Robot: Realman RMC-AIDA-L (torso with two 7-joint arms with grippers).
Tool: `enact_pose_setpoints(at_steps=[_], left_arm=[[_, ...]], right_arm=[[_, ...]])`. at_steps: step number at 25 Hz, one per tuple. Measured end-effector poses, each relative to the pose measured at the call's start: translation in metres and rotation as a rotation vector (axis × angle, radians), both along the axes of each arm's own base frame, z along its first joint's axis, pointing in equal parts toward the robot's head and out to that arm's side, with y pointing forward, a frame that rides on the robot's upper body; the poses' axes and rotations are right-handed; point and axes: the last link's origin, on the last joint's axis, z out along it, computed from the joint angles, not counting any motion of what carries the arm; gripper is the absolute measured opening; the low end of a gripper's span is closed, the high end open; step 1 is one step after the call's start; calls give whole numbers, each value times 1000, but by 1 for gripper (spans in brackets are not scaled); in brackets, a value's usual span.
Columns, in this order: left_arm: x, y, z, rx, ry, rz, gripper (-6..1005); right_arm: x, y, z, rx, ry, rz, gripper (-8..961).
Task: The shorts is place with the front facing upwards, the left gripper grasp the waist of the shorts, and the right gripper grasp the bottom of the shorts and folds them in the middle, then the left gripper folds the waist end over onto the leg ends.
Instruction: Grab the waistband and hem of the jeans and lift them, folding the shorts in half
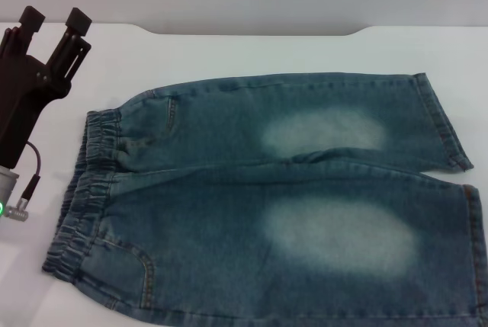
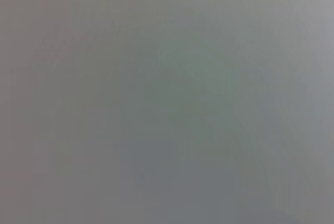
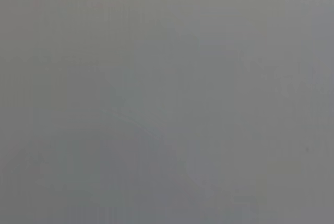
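shorts [image 1: 290,205] lie flat and spread open on the white table [image 1: 229,52], filling most of the head view, with nothing resting on them. two pale faded patches sit mid-leg, one on each leg. the waist of the shorts [image 1: 84,190], a puckered elastic band, lies at the robot's left; the leg ends [image 1: 454,144] lie at its right, close to the picture's edge. the left gripper [image 1: 55,26] is at the far left, beyond the waistband's far corner and apart from the denim, its two square-tipped fingers [image 1: 78,20] spread with a clear gap and holding nothing. both wrist views show only a blank grey field.
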Motion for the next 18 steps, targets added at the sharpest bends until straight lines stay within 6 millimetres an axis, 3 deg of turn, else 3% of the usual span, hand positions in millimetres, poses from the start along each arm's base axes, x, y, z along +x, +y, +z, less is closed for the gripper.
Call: enact_pose_setpoints(at_steps=[18], left_arm=[[0,0,0,-17,-22,-3,833]], right_arm=[[0,0,0,0,0,0,335]])
